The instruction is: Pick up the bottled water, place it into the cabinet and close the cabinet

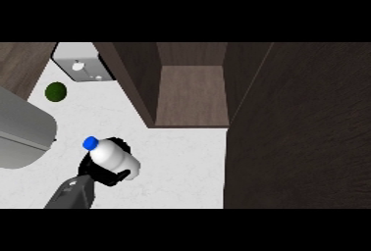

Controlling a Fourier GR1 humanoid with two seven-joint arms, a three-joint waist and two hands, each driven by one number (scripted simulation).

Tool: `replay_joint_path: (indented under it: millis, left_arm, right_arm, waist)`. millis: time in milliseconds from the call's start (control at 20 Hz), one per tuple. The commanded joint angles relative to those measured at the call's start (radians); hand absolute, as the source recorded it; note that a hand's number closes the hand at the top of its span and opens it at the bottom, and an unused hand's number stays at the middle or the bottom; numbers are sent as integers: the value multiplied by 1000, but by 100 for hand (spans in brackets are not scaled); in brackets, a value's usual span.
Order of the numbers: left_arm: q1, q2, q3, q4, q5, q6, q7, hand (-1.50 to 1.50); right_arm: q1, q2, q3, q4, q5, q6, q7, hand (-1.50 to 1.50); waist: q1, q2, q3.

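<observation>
The bottled water (pixel 114 154) is a white bottle with a blue cap (pixel 91 142), tilted so the cap points up and left. It is over the white counter (pixel 181 169) at the lower left, and my left hand (pixel 107 175) is curled round its lower part, leaving the base showing. The cabinet (pixel 192 93) stands open at the top centre, with a bare brown shelf inside, up and to the right of the bottle. Its dark door (pixel 304 137) is swung out and fills the right side. My right hand does not show.
A round dark green fruit (pixel 56 91) lies on the counter at the upper left. Behind it stands a small white and grey appliance (pixel 81 66). A large grey rounded object (pixel 22 132) sits at the left edge, close to the bottle.
</observation>
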Motion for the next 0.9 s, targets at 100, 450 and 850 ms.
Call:
replay_joint_path:
  millis: [100,450,850]
  left_arm:
    - [76,-4,129,-49,119,95,-156,150]
    - [149,-30,142,-142,206,51,-117,150]
    - [229,-105,78,-435,299,93,104,150]
  right_arm:
    - [-7,-10,-9,-11,9,-2,7,-150]
    - [-69,25,20,-3,20,-53,48,-150]
    - [-76,27,68,88,84,-41,-36,-150]
  waist:
    - [6,-3,1]
    - [9,-4,3]
    - [10,-6,3]
